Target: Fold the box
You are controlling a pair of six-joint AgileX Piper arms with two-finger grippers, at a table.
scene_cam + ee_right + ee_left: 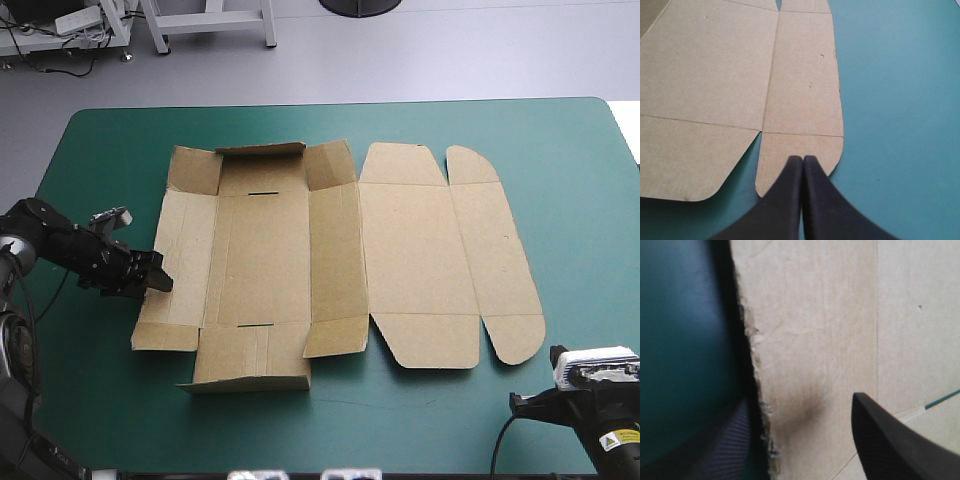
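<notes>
The brown box [340, 255] lies as a cut sheet in the middle of the teal-green table, its left-hand flaps slightly raised and its lid panels flat on the right. My left gripper [157, 276] is at the sheet's left edge. In the left wrist view this gripper [800, 402] is open, and the ragged edge of the box [815, 330] runs between its black fingers [885, 440], one over the board and one beside it over the cover. My right gripper [803, 159] is shut, its tip just short of the rounded near-right flap of the box [800, 90].
The teal-green cover [580, 200] shows bare in a wide strip right of the box and along the near edge [400, 420]. The right arm's wrist [600, 400] sits at the near right corner of the table.
</notes>
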